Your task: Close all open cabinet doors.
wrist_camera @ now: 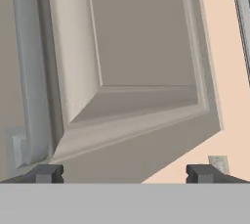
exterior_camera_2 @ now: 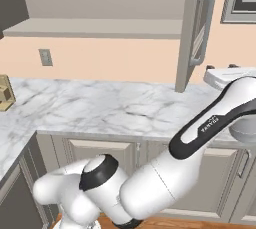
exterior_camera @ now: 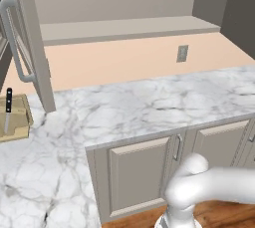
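Claw [wrist_camera: 125, 173] open (tips wide apart); cabinet door [wrist_camera: 141, 47] ahead, swung open, untouched.

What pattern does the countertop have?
White marble with grey veining on the countertop, clearest in the left base view.

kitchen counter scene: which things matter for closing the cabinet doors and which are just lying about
Job:
- tall grey-beige wall-cabinet door, standing open
- its long silver bar handle
- open two-finger gripper, facing the door

Lying about:
- wooden knife block with black-handled knife
- grey wall outlet
- marble counter
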### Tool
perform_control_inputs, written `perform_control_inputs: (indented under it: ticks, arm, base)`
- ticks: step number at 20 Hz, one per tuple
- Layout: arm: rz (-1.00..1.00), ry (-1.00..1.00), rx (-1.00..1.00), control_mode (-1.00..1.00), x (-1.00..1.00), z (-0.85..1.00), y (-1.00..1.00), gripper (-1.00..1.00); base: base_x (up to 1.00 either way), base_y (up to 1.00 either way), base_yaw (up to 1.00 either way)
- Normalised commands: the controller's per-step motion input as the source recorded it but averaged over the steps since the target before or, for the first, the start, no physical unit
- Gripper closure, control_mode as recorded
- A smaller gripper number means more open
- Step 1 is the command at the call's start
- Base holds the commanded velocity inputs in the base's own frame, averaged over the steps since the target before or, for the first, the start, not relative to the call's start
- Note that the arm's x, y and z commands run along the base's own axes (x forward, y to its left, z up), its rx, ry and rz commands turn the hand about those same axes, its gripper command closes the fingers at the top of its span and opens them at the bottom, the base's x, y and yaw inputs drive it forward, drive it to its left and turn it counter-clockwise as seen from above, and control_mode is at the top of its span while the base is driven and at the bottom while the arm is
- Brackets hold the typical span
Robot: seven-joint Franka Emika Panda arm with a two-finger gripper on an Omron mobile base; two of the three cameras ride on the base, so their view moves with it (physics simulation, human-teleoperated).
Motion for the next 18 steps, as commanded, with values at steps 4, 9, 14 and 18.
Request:
perform_control_inputs:
  ticks: [4,9,14,18]
  arm:
    - [0.13,0.11,-0.03,-1.00,0.10,0.00,0.72,-1.00]
    - [0.09,0.11,-0.07,-1.00,-0.01,0.00,1.00,-1.00]
    - [0.01,-0.01,-0.09,-1.00,-0.04,-0.02,1.00,-1.00]
    - [-0.05,-0.07,-0.12,-1.00,0.00,-0.30,1.00,-1.00]
  base:
    - [0.00,0.00,0.00]
    - [0.00,0.00,0.00]
    - [0.00,0.00,0.00]
    - [0.00,0.00,0.00]
